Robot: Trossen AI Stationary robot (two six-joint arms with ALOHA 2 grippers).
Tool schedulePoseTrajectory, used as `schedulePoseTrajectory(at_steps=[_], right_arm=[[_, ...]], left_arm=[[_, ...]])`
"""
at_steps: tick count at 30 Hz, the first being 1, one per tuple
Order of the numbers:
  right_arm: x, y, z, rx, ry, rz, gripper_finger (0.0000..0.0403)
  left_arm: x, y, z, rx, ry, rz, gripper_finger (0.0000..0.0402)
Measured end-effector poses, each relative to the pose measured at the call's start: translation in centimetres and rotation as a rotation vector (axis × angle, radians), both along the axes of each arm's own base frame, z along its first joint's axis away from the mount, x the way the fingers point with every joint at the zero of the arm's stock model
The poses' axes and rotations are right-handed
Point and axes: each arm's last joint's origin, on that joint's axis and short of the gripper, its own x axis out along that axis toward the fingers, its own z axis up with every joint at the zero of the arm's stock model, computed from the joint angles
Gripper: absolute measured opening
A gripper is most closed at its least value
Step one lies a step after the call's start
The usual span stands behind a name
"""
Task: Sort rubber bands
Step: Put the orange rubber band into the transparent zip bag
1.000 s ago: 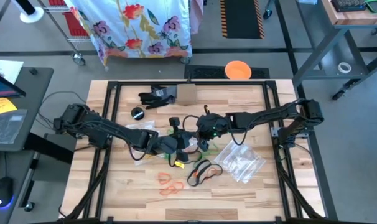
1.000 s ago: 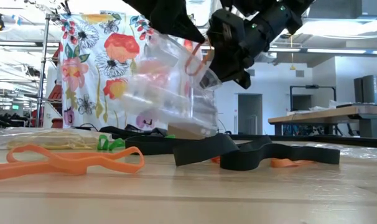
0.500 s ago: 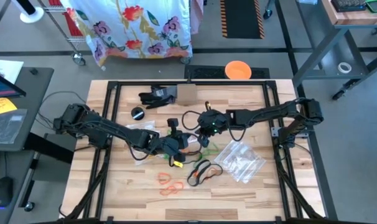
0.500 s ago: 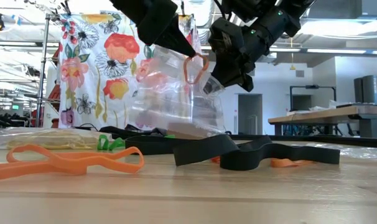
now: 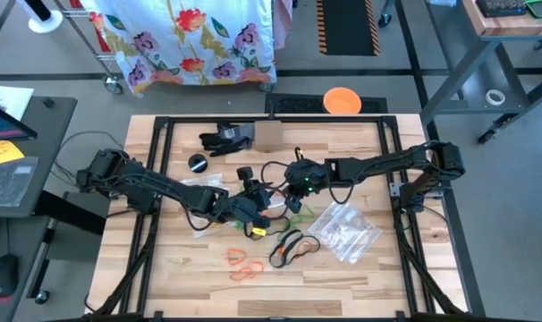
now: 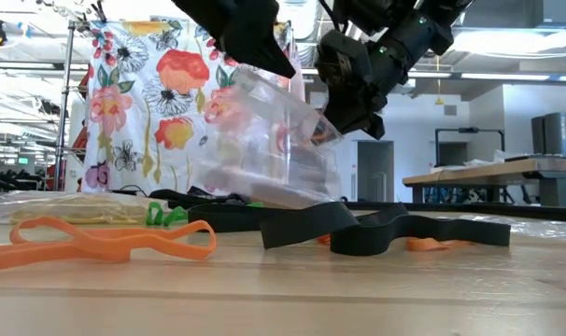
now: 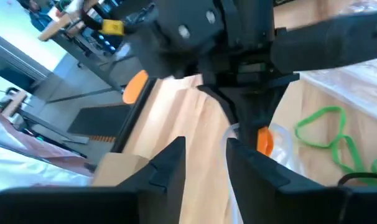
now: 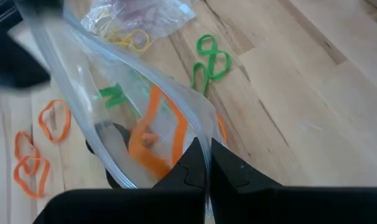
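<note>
Rubber bands, thin flexible loops in orange point(image 5: 244, 266), black point(image 5: 289, 246) and green point(image 8: 211, 60), lie scattered mid-table on the pale wooden table point(image 5: 360, 277). The clear plastic zip bag point(image 6: 264, 140) hangs raised above them, with 1 orange band point(image 8: 156, 134) inside. The right gripper point(image 8: 204, 167) is clenched on the bag's rim. The left gripper point(image 7: 204, 165), just beside the bag's mouth, has its fingers parted and grasps nothing.

We see our left pincer point(image 7: 204, 165) parted before the right pincer point(image 7: 251, 118), green rubber bands point(image 7: 328, 134) on the surface point(image 7: 195, 118).
</note>
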Motion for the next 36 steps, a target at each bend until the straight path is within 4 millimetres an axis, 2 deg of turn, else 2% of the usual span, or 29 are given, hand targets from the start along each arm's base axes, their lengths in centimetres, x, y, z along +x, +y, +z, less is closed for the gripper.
schedulePoseTrajectory(at_steps=[4, 10, 16, 21, 26, 34, 36], right_arm=[[-0.8, -1.1, -0.4, -0.014, 0.085, -0.061, 0.0000], [-3.2, -3.2, -0.1, -0.107, 0.164, -0.233, 0.0000], [-7.1, -4.0, 0.6, -0.038, 0.159, -0.253, 0.0000], [-9.2, -6.0, 2.9, 0.097, 0.175, -0.241, 0.0000], [-9.7, -6.9, 4.5, 0.073, 0.126, -0.271, 0.0000], [-9.0, -7.0, 4.2, 0.081, 0.103, -0.273, 0.0000], [-8.7, -7.1, 4.5, 0.130, 0.085, -0.290, 0.0000]], left_arm=[[-0.8, -1.2, 1.2, 0.027, -0.021, -0.044, 0.0112], [-2.8, -3.1, 2.9, 0.036, -0.036, -0.091, 0.0104], [-3.6, -3.1, 1.6, -0.040, 0.083, -0.125, 0.0103], [-3.0, -1.9, 1.0, -0.076, 0.093, -0.075, 0.0102], [-2.3, -0.5, 0.6, -0.123, 0.100, -0.069, 0.0102], [-2.0, 0.3, 0.1, -0.118, 0.129, -0.057, 0.0102], [-2.0, 0.3, 0.2, -0.123, 0.124, -0.055, 0.0102]])
